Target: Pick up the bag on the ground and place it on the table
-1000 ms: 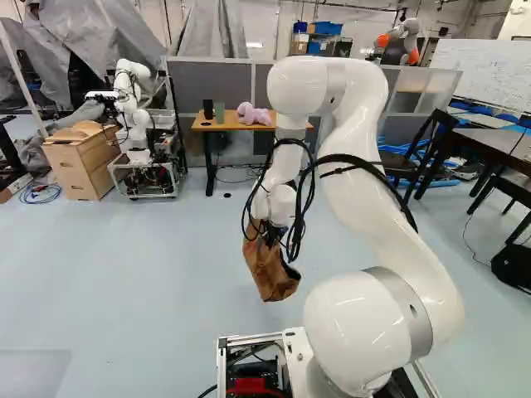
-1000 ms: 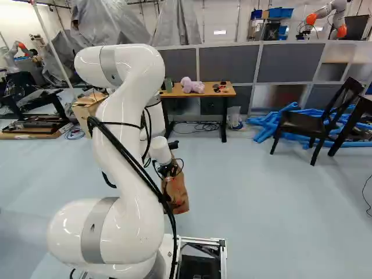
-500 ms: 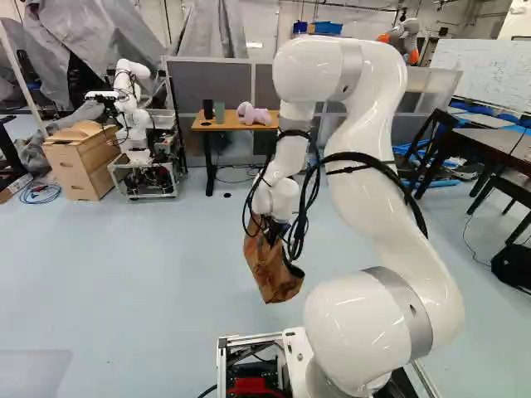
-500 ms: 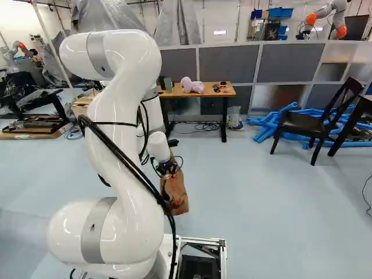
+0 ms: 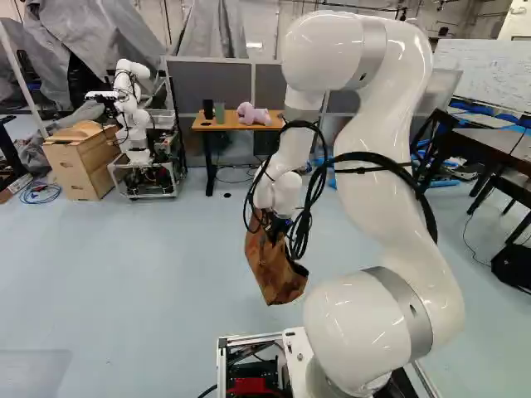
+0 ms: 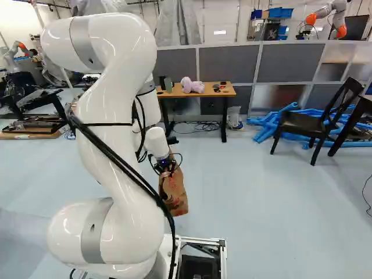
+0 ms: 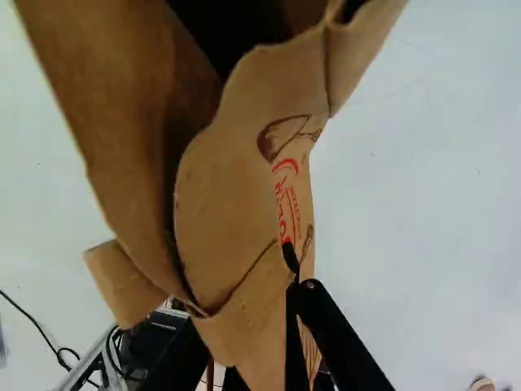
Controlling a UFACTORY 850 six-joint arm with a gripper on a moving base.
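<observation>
Arm (image 5: 377,124) has bent higher, bag (image 5: 274,269) moving along | claw (image 5: 277,232): pinched on the bag, near | table (image 5: 217,127): far, holding purple toy (image 5: 253,114)

1 glossy white arm (image 5: 373,199), bulbous at the joints, ringed by gray bands (image 5: 412,308), black cables (image 6: 120,162) strapped along it.

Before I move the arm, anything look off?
Yes, mildly: the bag hangs tilted and crumpled, its mouth gaping. Loose black cables loop close by it and might snag. No spill or tear visible.
</observation>
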